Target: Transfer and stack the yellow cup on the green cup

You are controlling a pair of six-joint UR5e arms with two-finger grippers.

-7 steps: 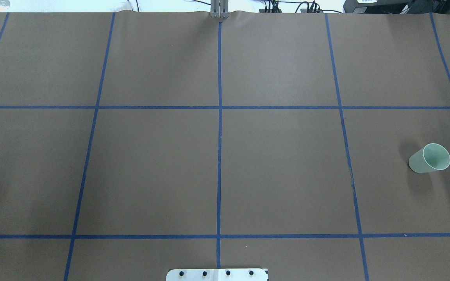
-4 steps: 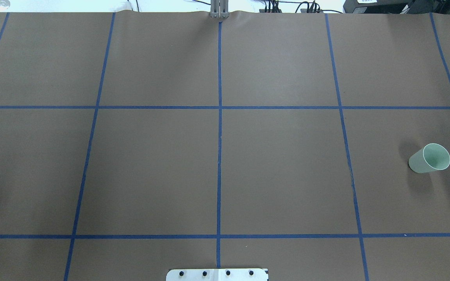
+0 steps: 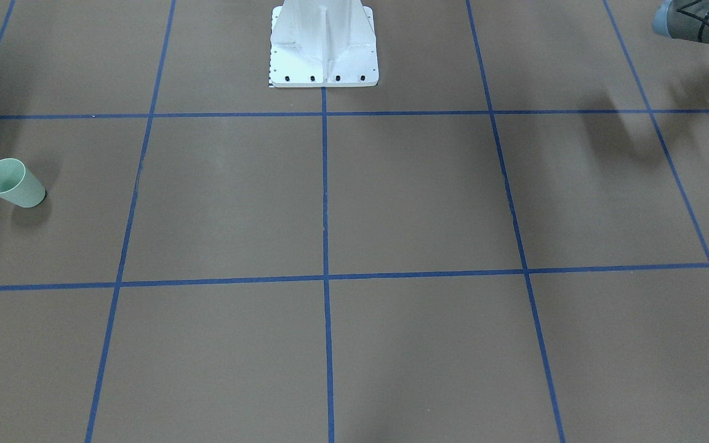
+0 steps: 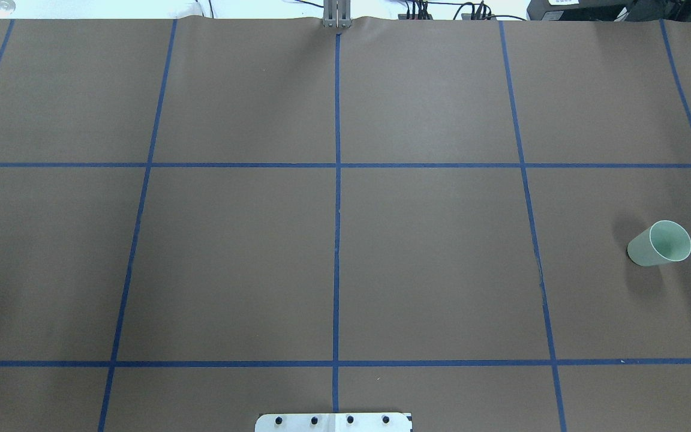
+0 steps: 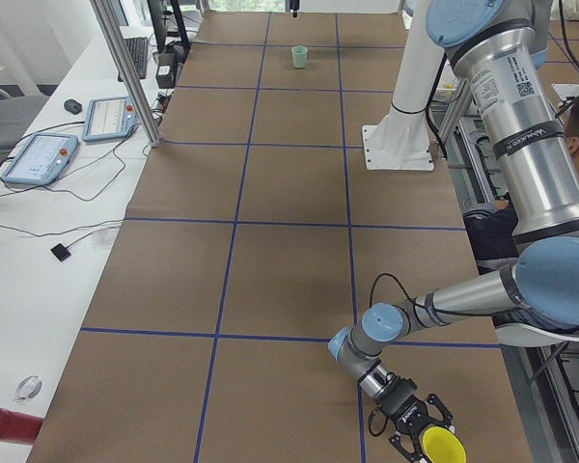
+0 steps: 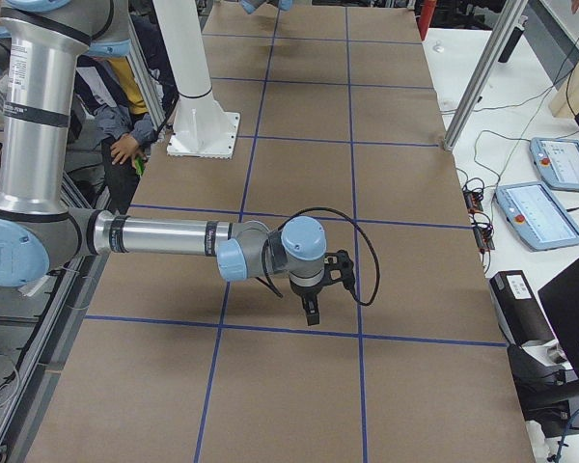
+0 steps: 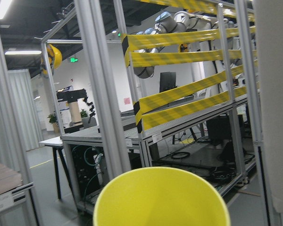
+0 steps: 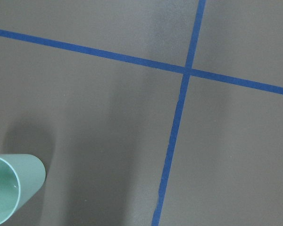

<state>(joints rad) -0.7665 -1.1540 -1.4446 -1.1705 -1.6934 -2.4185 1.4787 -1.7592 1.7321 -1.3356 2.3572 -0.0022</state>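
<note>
The green cup [image 4: 660,243] stands upright on the brown table at the robot's far right, also seen in the front-facing view [image 3: 13,183], far off in the exterior left view [image 5: 299,56] and at the bottom left of the right wrist view [image 8: 9,188]. The yellow cup [image 5: 444,447] sits at the fingertips of my left gripper [image 5: 420,432], low over the table's left end; it fills the bottom of the left wrist view [image 7: 160,197] with the room behind it. My right gripper [image 6: 311,309] hangs above the table. My left gripper is closed on the yellow cup and my right gripper is open.
The white robot pedestal [image 3: 324,43] stands at the robot-side edge [image 5: 400,135]. Blue tape [image 4: 336,240] divides the table into squares. Side tables carry tablets [image 5: 39,154] and cables. A seated person [image 6: 125,106] is beside the pedestal. Left arm links [image 3: 699,24] show at the corner.
</note>
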